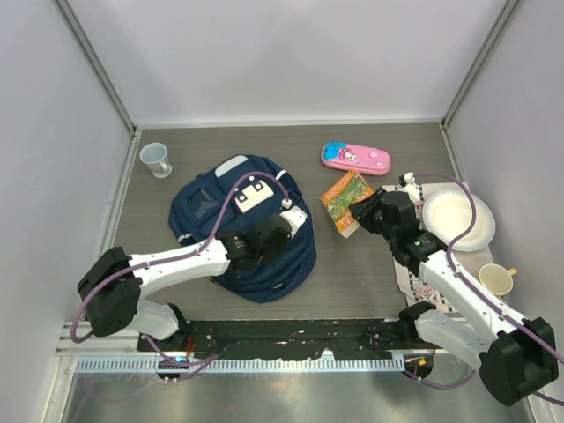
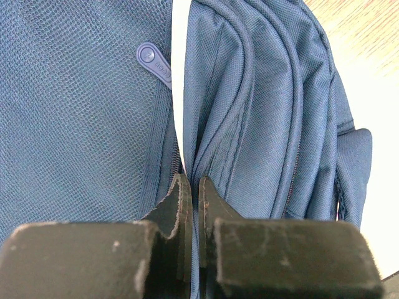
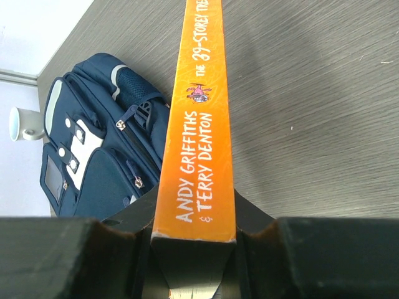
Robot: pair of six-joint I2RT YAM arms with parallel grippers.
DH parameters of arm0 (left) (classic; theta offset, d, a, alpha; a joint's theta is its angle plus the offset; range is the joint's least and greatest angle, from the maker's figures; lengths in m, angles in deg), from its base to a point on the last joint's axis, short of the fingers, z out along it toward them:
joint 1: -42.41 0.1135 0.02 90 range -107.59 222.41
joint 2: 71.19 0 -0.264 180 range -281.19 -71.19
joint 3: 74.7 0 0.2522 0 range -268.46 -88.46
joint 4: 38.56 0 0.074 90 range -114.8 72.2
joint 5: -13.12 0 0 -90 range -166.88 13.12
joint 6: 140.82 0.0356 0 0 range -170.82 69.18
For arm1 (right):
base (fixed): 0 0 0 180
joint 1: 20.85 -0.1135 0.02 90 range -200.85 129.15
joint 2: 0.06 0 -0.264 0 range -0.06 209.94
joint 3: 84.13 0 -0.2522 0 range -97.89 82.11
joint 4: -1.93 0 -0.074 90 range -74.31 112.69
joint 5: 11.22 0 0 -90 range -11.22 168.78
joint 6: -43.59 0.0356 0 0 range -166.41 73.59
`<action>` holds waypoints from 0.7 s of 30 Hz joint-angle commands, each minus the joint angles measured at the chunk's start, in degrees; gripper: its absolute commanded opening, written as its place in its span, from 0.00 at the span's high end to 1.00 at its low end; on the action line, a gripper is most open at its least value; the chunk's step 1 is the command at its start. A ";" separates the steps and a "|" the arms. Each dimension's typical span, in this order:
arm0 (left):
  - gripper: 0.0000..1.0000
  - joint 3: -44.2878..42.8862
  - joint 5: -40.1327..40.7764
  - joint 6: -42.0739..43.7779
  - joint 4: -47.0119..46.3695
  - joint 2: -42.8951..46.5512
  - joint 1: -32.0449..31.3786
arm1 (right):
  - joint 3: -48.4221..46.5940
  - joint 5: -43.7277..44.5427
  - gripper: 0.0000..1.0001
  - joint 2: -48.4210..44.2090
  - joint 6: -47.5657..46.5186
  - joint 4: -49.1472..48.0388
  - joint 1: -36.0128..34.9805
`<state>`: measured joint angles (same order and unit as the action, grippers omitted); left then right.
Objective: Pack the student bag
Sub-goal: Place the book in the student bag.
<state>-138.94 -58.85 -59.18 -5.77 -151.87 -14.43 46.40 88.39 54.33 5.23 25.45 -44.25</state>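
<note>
From above: saw the left pincer [image 1: 269,236] down on the student bag [image 1: 211,203], toward its right side. Saw the right pincer [image 1: 359,216] holding a book [image 1: 342,194], with bare table [image 1: 352,273] between it and the bag. Left wrist: pinched shut on a fold of blue cloth. Right wrist: clamped on the orange book's spine, bag off left, mug [image 3: 22,123] past it.

You see the book [image 3: 196,124] only by its orange spine, and the top edge cuts its title. The mug [image 3: 24,123] is just inside the left edge. On the student bag [image 2: 262,124], the lettering on the zip pull [image 2: 154,62] is too small to read.
</note>
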 commanded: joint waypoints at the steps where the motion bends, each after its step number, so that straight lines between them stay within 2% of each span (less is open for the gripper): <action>1: 1.00 -2.61 3.43 -0.43 -1.70 2.98 0.59 | -1.12 0.59 0.99 -2.09 1.27 -6.77 0.19; 9: 1.00 -4.80 2.55 -1.31 -4.43 7.20 0.76 | -0.95 1.73 0.99 -3.94 1.10 -5.10 0.19; 16: 1.00 -6.91 1.15 -3.41 -4.70 8.53 3.04 | -3.75 3.50 0.99 -7.37 0.74 0.77 1.07; 18: 1.00 -8.23 -0.52 -5.43 -4.00 8.96 4.27 | -5.25 -1.32 0.99 -6.84 3.19 1.93 5.17; 19: 1.00 -8.49 -2.53 -6.31 -4.00 9.84 6.11 | -6.38 -7.35 0.99 -6.32 3.73 1.76 6.60; 21: 1.00 -8.84 -6.66 -9.02 -5.48 10.63 8.14 | -7.62 -11.60 0.99 -5.35 3.39 1.75 9.15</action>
<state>-143.42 -61.02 -63.16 -5.60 -145.60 -10.26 45.03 85.59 49.22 6.72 31.40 -39.64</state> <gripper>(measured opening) 0.030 0.323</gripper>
